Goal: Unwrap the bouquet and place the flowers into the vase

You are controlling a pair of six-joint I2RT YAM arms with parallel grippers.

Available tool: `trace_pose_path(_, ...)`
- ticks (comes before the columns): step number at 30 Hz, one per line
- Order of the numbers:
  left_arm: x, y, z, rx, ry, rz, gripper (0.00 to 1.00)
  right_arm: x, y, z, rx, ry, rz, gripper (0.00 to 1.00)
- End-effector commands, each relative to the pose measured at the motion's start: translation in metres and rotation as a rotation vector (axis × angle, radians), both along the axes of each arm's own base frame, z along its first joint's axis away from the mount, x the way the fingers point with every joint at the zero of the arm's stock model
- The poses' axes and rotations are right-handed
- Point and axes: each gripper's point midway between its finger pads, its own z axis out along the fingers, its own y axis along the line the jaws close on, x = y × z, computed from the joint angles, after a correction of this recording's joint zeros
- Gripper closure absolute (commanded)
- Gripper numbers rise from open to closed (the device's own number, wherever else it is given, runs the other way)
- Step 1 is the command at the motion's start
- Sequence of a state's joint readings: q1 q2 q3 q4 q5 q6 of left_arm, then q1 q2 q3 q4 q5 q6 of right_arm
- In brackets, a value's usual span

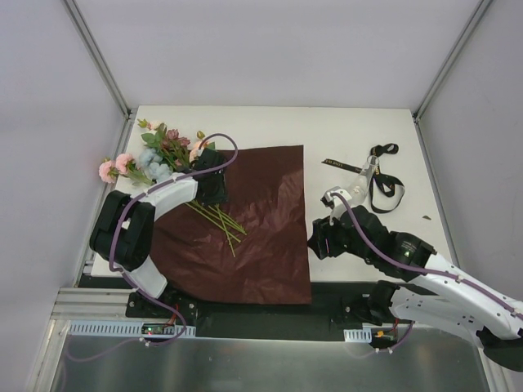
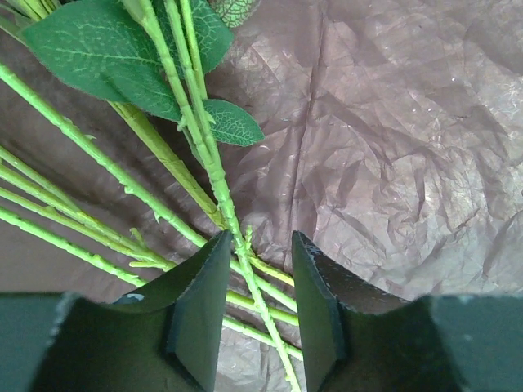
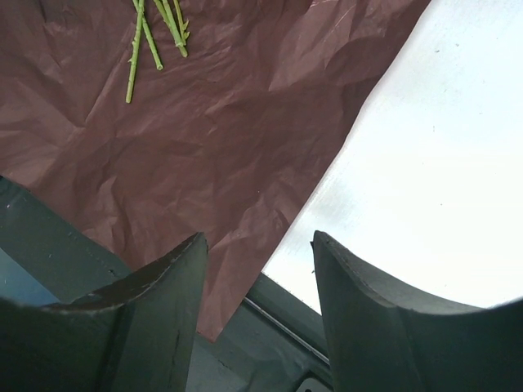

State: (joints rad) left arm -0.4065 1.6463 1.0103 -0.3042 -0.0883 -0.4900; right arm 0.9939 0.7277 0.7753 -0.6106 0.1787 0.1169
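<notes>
Flower stems (image 2: 216, 175) fan from ten o'clock toward six; one runs between our left gripper's (image 2: 261, 239) parted jaws, over dark red paper (image 2: 384, 147).

Left arm (image 1: 167, 194): elbow folded out to the left, forearm reaching up and to the right, left wrist (image 1: 212, 178) turned downward. Left jaws point down and stand partly apart, a clear gap between the two pads. Right arm (image 1: 425, 273): elbow low at the far right, forearm stretched leftward, right wrist (image 1: 331, 237) held well above the table. Right jaws stand wide apart, angled downward
</notes>
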Motion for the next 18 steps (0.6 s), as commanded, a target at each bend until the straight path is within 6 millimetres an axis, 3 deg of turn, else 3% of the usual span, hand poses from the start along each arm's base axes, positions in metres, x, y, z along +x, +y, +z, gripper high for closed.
trace_pose_path(1,-0.001,0.007,0.006,0.018,-0.038,0.020,0.63,0.000,0.001,0.008,0.034,-0.011,-0.008,0.43)
trace_pose_path(6,-0.004,0.010,0.018,0.004,-0.096,0.031,0.62,0.000,0.001,0.007,0.031,-0.010,-0.008,0.43)
trace_pose_path(10,-0.001,0.013,0.032,-0.002,-0.151,0.036,0.55,0.001,0.005,0.008,0.030,-0.003,0.000,0.44)
trace_pose_path(14,0.004,0.012,0.026,-0.011,-0.125,0.045,0.50,0.004,0.009,0.008,0.033,-0.008,0.002,0.44)
trace_pose_path(18,0.008,0.004,0.014,-0.034,-0.076,0.035,0.56,0.003,0.011,0.010,0.040,-0.008,0.010,0.44)
